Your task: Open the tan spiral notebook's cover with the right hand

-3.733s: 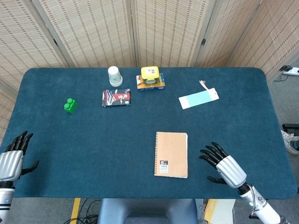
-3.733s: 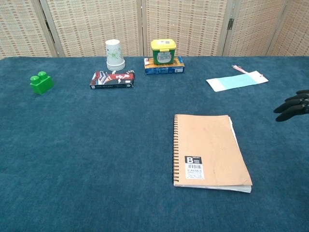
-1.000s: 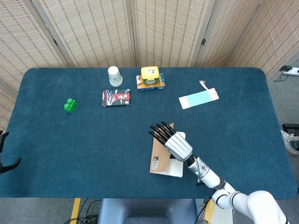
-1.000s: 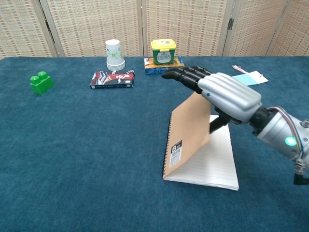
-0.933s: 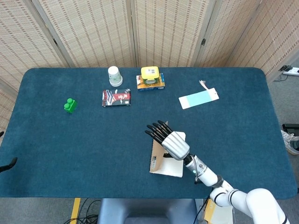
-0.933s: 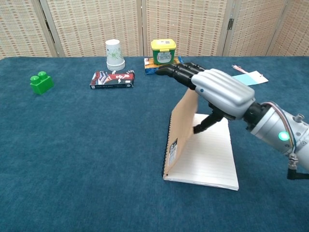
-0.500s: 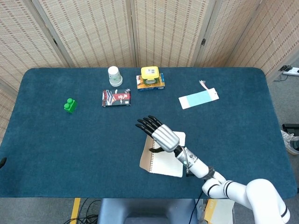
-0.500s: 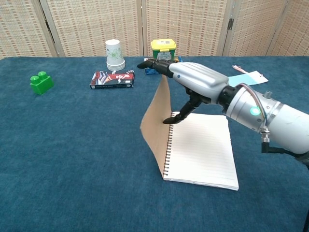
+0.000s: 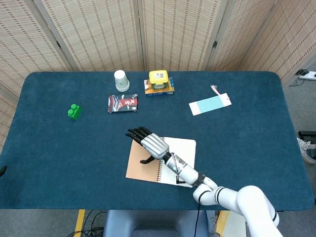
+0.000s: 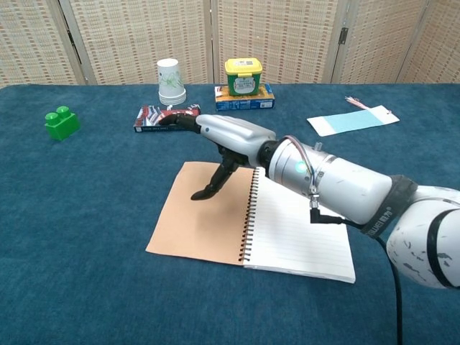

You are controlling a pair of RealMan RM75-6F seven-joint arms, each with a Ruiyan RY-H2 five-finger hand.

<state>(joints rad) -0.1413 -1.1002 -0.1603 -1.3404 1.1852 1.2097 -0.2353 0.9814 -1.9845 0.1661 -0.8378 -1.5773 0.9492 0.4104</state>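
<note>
The tan spiral notebook lies open near the table's front middle. Its tan cover rests flat on the cloth left of the spiral, and the lined white page is bared on the right. My right hand reaches leftward over the cover with its fingers stretched out. Its thumb points down and its tip hovers above the cover's inner face. It holds nothing. Of my left hand only a dark fingertip shows at the head view's left edge.
Along the back stand a white paper cup, a yellow-lidded green tub on a blue box and a red-black packet. A green brick sits far left, a light blue bookmark back right.
My right hand swept left and swung the cover from standing upright over the spiral down flat onto the table. The left hand slid almost out of the head view.
</note>
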